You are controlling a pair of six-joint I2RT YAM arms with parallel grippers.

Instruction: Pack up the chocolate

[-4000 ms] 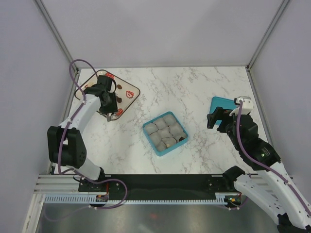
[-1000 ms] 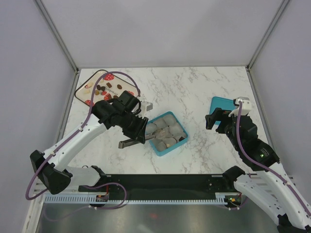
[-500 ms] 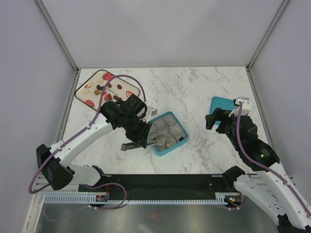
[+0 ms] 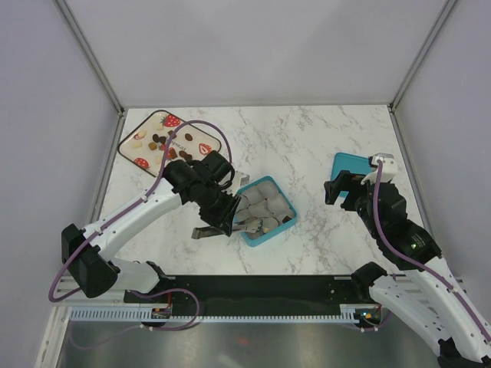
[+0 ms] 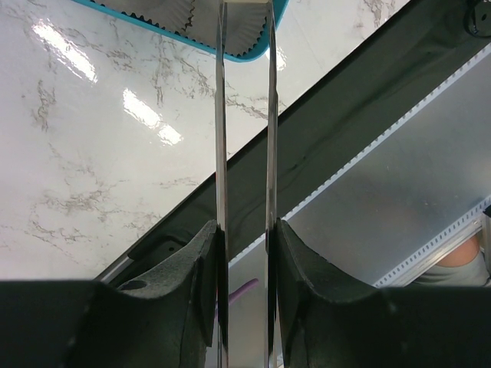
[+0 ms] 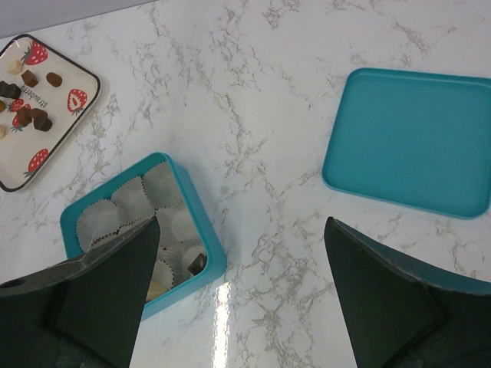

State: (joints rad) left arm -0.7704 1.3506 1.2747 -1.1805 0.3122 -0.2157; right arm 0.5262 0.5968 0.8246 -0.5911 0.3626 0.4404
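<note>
Several small chocolate pieces, dark, light brown and cream, lie on a strawberry-print tray, also in the right wrist view. A teal box holds grey paper cups; a dark piece and a cream piece sit in its near cups. My left gripper is shut on metal tongs, whose tips reach over the box's near cups. The tips are cut off in the left wrist view, so I cannot tell what they hold. My right gripper is open and empty.
A teal lid lies flat on the marble table at the right, just beyond the right gripper; it also shows in the right wrist view. The black rail runs along the near table edge.
The left arm swung from the strawberry tray over to the box, carrying the tongs; in the last second the tips settled lower over the near cups. The right arm has not moved.
</note>
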